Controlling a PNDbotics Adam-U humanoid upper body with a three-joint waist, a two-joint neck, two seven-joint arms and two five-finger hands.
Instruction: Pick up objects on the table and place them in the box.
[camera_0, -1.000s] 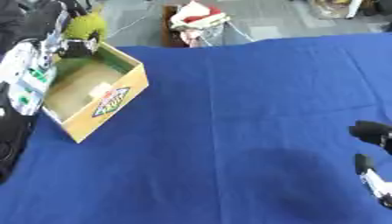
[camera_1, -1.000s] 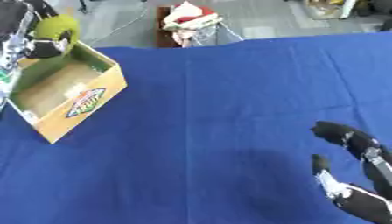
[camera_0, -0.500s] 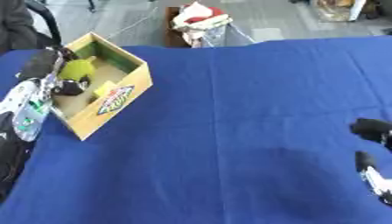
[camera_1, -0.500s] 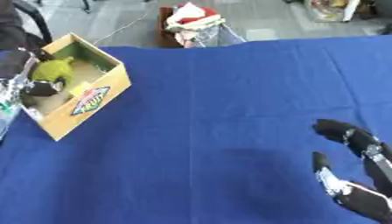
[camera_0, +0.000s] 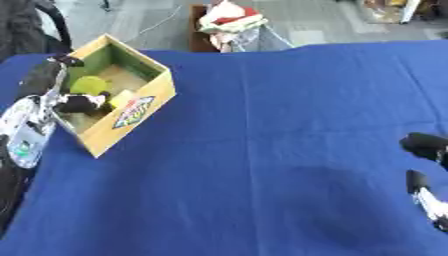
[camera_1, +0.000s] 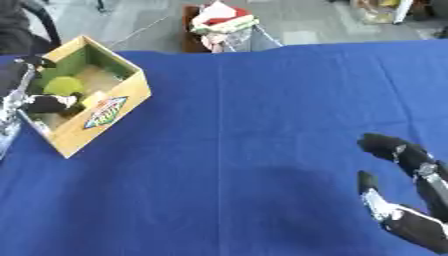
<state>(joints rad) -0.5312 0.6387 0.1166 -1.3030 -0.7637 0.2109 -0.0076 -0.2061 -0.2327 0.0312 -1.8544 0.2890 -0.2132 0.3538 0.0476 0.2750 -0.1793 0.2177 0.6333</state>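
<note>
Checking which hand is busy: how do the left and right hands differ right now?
The left hand reaches into the box beside a green ball; the right hand is over bare blue cloth, far from the box. The left hand's fingers are inside the box and hard to read; the right hand's fingers are relaxed and open, holding nothing. Both are mostly black.
</note>
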